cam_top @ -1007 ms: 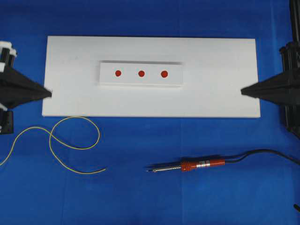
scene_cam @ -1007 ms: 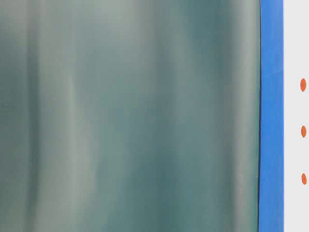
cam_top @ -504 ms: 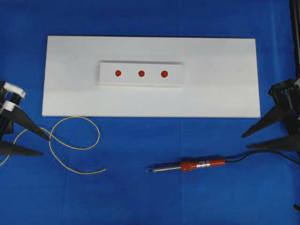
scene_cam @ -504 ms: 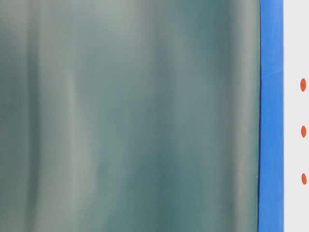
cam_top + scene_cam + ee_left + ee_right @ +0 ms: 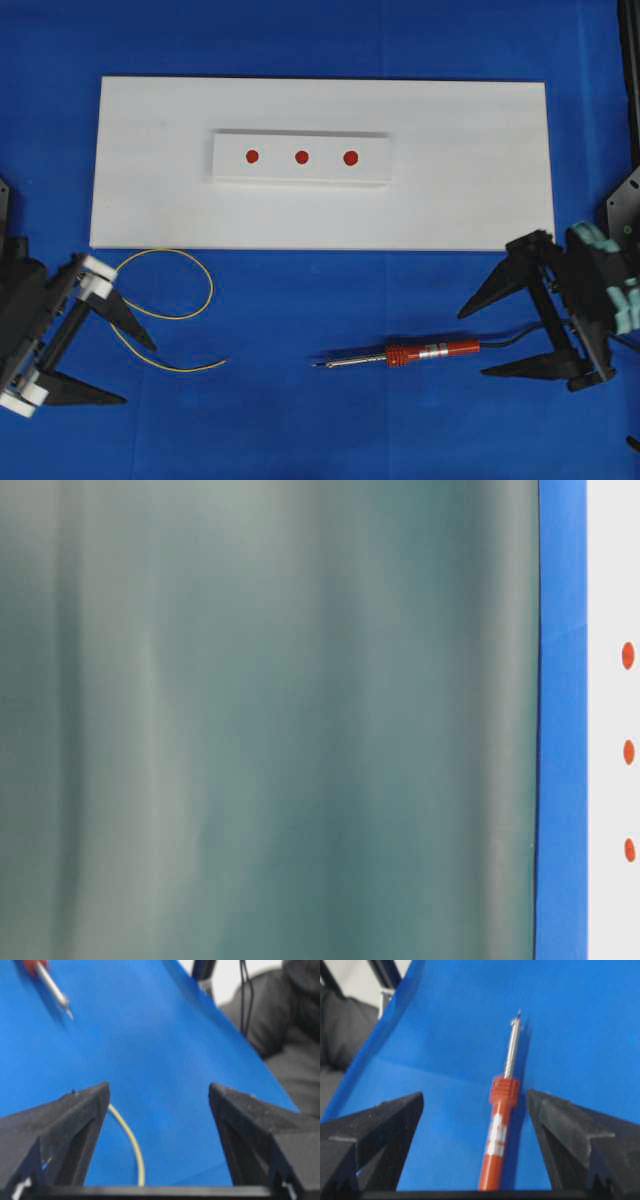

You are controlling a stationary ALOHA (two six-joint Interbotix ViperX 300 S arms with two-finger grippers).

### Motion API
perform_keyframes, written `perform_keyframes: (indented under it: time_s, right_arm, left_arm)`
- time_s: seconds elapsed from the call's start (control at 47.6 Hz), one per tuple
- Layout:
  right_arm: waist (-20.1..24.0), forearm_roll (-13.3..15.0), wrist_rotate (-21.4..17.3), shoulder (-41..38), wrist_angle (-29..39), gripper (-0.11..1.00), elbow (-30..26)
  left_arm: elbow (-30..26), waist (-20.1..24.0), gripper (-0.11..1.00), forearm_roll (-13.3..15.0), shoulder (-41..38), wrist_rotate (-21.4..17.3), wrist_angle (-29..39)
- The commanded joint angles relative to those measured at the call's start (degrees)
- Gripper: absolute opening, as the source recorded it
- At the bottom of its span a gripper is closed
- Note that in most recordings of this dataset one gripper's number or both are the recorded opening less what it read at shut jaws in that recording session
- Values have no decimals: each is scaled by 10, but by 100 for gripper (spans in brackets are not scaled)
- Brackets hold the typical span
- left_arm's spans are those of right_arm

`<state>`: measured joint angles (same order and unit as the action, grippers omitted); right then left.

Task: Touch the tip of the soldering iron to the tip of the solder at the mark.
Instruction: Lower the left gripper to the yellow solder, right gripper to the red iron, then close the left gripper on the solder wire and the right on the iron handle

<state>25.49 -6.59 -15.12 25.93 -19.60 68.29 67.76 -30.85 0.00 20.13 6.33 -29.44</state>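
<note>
Two open grippers frame the overhead view: the left gripper [image 5: 125,372] at lower left, spread wide around the thin yellow solder [image 5: 165,312], and the right gripper [image 5: 478,340] at lower right, spread empty just behind the soldering iron [image 5: 400,354]. Three red marks [image 5: 301,156] sit on the white board [image 5: 470,180] above.

Table-level view shows only blur and the marks.

Left wrist view: the solder, probably limp and springy, best pinched near its end.

Right wrist view: the iron, rigid, best gripped on its orange handle.
</note>
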Motion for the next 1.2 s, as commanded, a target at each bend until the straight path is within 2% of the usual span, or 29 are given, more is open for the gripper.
perform_keyframes:
  time_s: [0.0, 0.189, 0.357, 0.462, 0.714, 0.86, 1.175]
  right_arm:
    - [14, -18, 2, -45, -72, 84, 4]
    - [33, -44, 2, -156, -187, 84, 10]
    - [35, -76, 6, -236, -236, 84, -4]
    - [35, -83, 7, -272, -260, 84, -11]
    - [36, -86, 7, -323, -295, 84, -25]
    - [37, -88, 7, -352, -298, 83, -39]
    - [37, -90, 7, -389, -305, 63, -59]
  left_arm:
    - [-11, -6, 74, 2, -49, 5, -41]
    - [-9, -8, 72, 2, -141, 9, -96]
    - [-4, -7, 72, 7, -195, 8, -125]
    - [-4, -4, 72, 12, -219, 8, -128]
    - [-6, 5, 70, 12, -245, 8, -128]
    - [-5, 8, 65, 12, -250, 5, -127]
    - [-9, 8, 45, 12, -253, 3, -112]
